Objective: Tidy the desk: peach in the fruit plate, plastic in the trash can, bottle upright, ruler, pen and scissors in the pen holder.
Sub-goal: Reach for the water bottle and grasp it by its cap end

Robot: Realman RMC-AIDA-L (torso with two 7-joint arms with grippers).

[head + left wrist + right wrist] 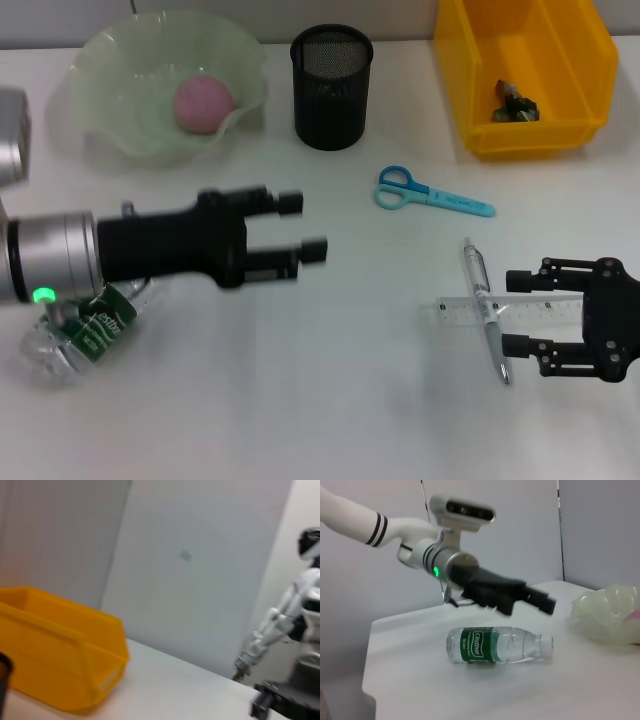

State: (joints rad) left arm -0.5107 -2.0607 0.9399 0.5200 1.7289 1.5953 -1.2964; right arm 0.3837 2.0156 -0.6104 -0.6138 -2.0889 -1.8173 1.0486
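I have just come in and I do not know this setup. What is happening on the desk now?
A two-armed robot is tidying. The peach lies in the fruit plate and the plastic in the trash can. The bottle lies on its side under the open left gripper. The open right gripper straddles the ruler and pen. The scissors lie untouched.

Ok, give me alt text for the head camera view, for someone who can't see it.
On a white desk, the open left gripper hovers beside a toppled water bottle, while the open right gripper straddles a clear ruler and silver pen. Behind lie blue scissors, a peach in the green fruit plate, a black mesh pen holder, and a yellow trash can.
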